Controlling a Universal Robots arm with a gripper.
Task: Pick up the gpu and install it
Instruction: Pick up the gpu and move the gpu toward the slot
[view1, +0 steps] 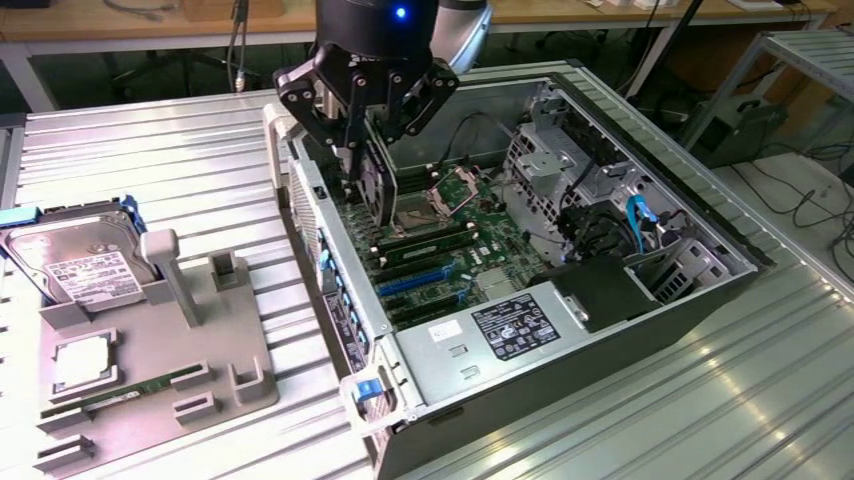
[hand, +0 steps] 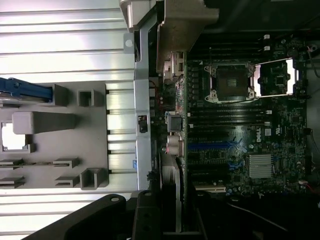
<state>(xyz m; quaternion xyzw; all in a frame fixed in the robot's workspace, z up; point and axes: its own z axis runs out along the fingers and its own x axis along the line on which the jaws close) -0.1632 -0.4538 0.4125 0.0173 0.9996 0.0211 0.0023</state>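
Note:
My gripper (view1: 367, 160) hangs over the open computer case (view1: 694, 300), near its rear wall, shut on the gpu (view1: 379, 190). The gpu is a thin dark card held on edge, its lower end in the air above the motherboard (view1: 461, 245). In the wrist view the gpu (hand: 175, 192) appears edge-on with a silvery strip along it, running out from between the black fingers (hand: 147, 217). It hangs above the blue expansion slots (hand: 215, 146) (view1: 414, 275). It does not touch a slot.
A grey fixture (view1: 147, 370) on the ribbed table at the exterior view's left holds a silver hard drive (view1: 80, 265), a square chip (view1: 83, 362) and a green memory stick (view1: 114, 400). The power supply (view1: 514, 325) and drive cage (view1: 547, 160) crowd the case.

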